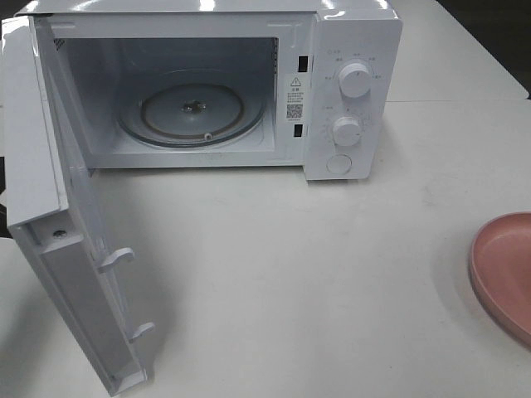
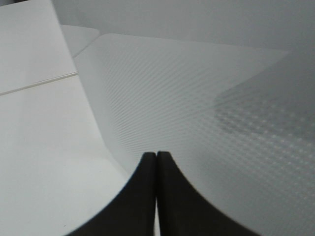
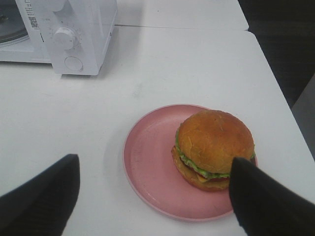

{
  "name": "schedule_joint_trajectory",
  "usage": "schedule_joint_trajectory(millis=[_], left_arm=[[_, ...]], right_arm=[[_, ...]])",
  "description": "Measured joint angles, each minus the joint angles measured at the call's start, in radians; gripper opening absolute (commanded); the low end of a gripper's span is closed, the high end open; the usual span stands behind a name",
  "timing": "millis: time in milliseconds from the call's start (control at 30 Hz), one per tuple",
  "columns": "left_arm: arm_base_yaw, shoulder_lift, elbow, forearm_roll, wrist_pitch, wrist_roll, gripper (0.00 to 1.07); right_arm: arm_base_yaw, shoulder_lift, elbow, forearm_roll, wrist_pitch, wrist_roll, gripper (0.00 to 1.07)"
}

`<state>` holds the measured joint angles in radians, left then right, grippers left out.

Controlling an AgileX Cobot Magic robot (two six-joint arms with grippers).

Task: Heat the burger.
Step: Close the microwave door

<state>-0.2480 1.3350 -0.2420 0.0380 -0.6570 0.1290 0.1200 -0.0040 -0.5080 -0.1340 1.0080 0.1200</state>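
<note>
Your right gripper [image 3: 155, 196], jaws wide and empty, hangs well above and short of the burger [image 3: 214, 147] on the pink plate [image 3: 152, 162]. The left gripper [image 2: 156, 156], jaws shut on nothing, faces the microwave door [image 1: 50, 224], close up.

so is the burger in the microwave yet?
No. The burger sits on the pink plate on the table, and the microwave cavity holds only the bare glass turntable.
</note>
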Motion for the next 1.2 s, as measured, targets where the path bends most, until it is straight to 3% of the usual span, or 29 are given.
schedule_joint_trajectory(millis=[367,733,1033,1200], left_arm=[[-0.183,0.152,-0.142,-0.028,-0.033,0.000,0.00],[-0.343,0.308,-0.322,-0.192,-0.037,0.008,0.00],[-0.457,0.426,-0.507,-0.335,-0.034,0.082,0.00],[-0.486,0.485,-0.596,-0.388,-0.025,0.090,0.00]], right_arm=[[0.000,0.000,0.000,0.001,0.000,0.000,0.75],[0.000,0.000,0.000,0.001,0.000,0.000,0.75],[0.000,0.000,0.000,0.001,0.000,0.000,0.75],[0.000,0.000,0.000,0.001,0.000,0.000,0.75]])
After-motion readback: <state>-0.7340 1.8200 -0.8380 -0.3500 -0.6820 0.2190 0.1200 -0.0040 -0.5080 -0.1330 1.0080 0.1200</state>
